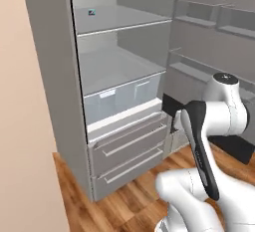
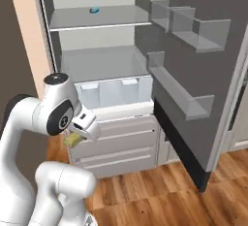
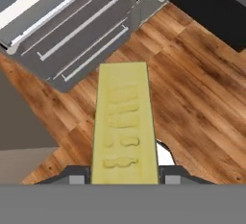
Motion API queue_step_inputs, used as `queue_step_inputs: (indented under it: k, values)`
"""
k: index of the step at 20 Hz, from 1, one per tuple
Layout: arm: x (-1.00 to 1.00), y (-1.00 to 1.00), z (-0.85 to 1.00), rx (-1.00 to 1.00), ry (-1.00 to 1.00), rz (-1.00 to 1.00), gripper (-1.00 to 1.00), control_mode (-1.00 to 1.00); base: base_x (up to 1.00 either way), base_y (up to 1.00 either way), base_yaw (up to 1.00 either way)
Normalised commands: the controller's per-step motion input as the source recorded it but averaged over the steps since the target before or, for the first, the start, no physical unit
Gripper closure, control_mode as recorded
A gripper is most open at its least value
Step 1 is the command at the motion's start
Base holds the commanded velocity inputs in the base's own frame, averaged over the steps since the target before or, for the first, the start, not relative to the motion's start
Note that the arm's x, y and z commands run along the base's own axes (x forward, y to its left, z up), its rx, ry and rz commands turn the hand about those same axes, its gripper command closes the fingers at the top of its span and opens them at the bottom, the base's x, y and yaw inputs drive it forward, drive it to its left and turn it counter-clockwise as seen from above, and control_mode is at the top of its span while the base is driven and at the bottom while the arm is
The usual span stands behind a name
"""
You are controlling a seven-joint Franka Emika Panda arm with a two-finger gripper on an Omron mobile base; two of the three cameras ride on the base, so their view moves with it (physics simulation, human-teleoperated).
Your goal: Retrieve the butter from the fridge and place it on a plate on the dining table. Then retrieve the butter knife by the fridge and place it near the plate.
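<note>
So the pale-yellow rectangular stick of butter (image 3: 126, 124) is out of the tall grey stainless-steel fridge (image 1: 114, 126), clamped between the two-finger pincer (image 2: 73, 140) above the wooden floor; fridge drawers lie just ahead; plate, table and knife steps remain

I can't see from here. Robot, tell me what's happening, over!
Gripper shut on the butter, jaws on both its sides. Fridge open, gripper out in front of its drawers. Nothing in the way.
</note>
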Motion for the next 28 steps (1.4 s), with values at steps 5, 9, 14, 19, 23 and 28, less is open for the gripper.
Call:
queue_step_inputs:
  k: [5, 9, 14, 19, 23, 28]
  values:
    - [0.0, 0.0, 0.0, 0.0, 0.0, 0.0, 1.0, 1.0, -0.84, 0.01, -0.67]
    - [0.0, 0.0, 0.0, 0.0, 0.0, 0.0, 1.0, 1.0, -0.58, -0.11, -0.76]
    - [0.0, 0.0, 0.0, 0.0, 0.0, 0.0, 1.0, 1.0, -0.61, -0.14, -0.76]
    - [0.0, 0.0, 0.0, 0.0, 0.0, 0.0, 1.0, 1.0, -0.32, -0.29, -0.74]
    - [0.0, 0.0, 0.0, 0.0, 0.0, 0.0, 1.0, 1.0, -0.01, -0.57, -0.6]
    - [0.0, 0.0, 0.0, 0.0, 0.0, 0.0, 1.0, 1.0, 0.0, -0.79, -0.21]
